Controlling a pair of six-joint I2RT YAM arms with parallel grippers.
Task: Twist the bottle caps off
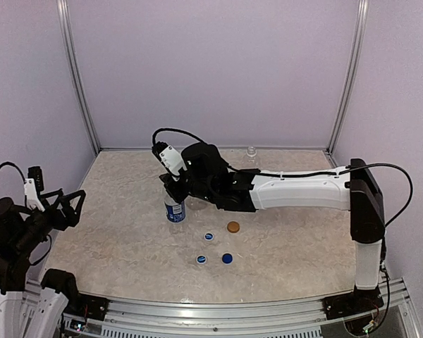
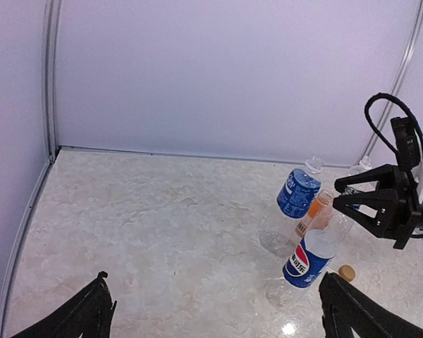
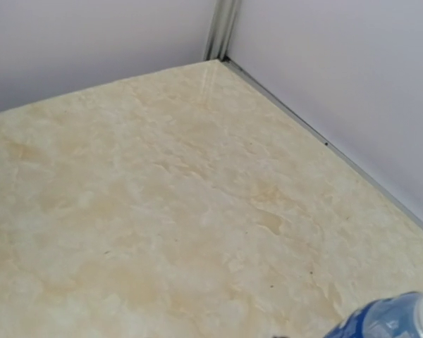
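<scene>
Soft, even light fills the pale-walled cell, leaving only faint shadows on the marbled desk point(image 1: 127, 239). A small glare spot point(image 2: 289, 329) glints on the surface at the bottom of the left wrist view. In the right wrist view, a blue-labelled bottle point(image 3: 388, 318) sits blurred at the lower edge.

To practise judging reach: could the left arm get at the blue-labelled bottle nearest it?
Probably yes: the left gripper is open, with bare table between it and the bottle, though the right gripper crowds the bottle's top.
</scene>
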